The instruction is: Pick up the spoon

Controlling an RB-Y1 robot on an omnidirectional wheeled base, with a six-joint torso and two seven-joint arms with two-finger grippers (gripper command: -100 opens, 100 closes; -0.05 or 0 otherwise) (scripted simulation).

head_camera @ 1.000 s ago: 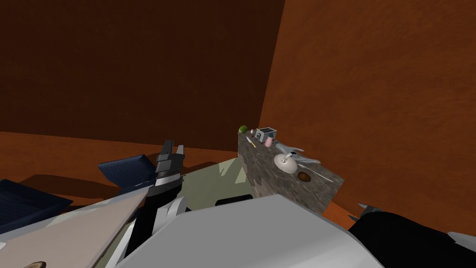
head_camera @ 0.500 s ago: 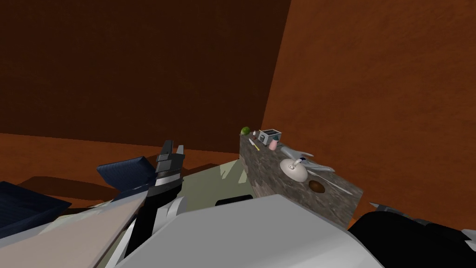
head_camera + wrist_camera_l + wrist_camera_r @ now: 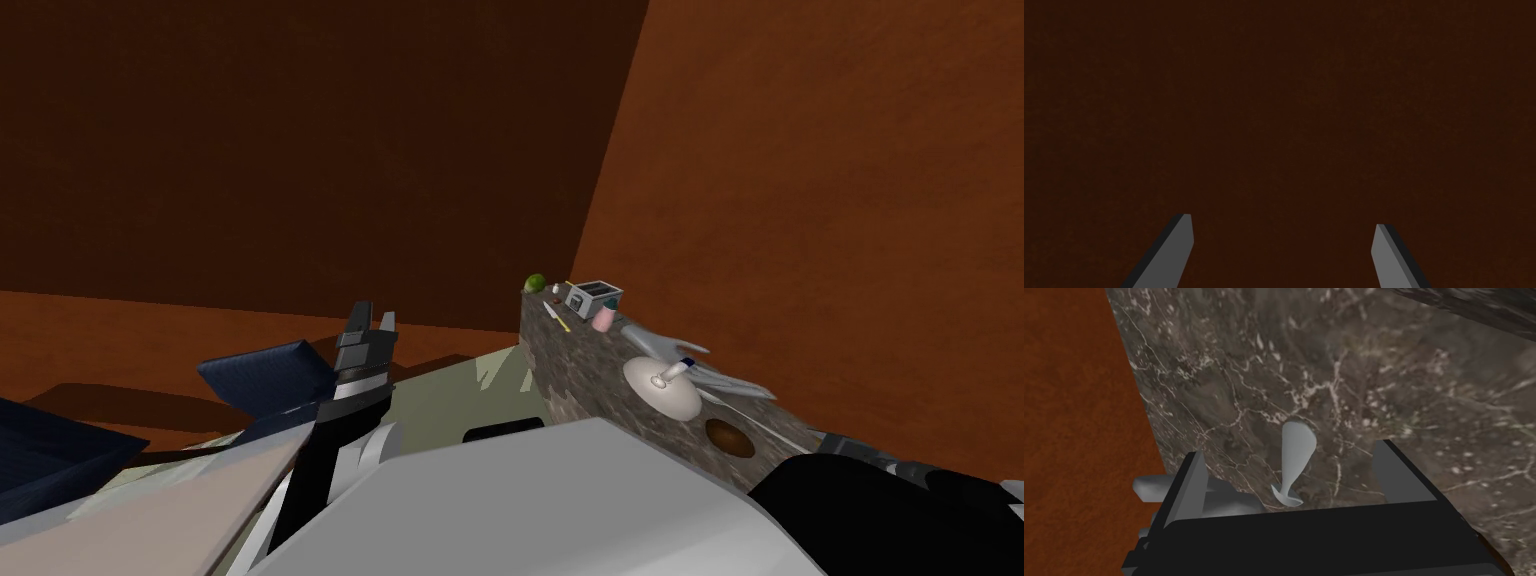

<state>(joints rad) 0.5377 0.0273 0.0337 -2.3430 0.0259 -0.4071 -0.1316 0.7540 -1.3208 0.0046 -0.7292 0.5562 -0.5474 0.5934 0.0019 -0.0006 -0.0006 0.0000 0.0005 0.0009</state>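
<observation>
Head view: a marble worktop runs along the orange wall. From its far end it carries a green ball, an open box and a pink cup. A white plate and a brown disc follow toward its near end. Grey utensils lie on the worktop too; which of them is the spoon I cannot tell here. My left hand is raised well apart from the worktop. I judge it parked there so as not to obstruct.

Left wrist view: the left hand's fingers stand wide apart, holding nothing.

Right wrist view: the spoon, pale grey, lies flat on the worktop near its edge. My right hand hangs directly over it, fingers spread, one to each side, neither touching. I judge the hand set astride the spoon so that closing will pinch it across its width. The grasp is not yet made. A second grey piece lies on the worktop behind the left finger, showing on both sides of it. I judge the risk of catching it slight.
</observation>
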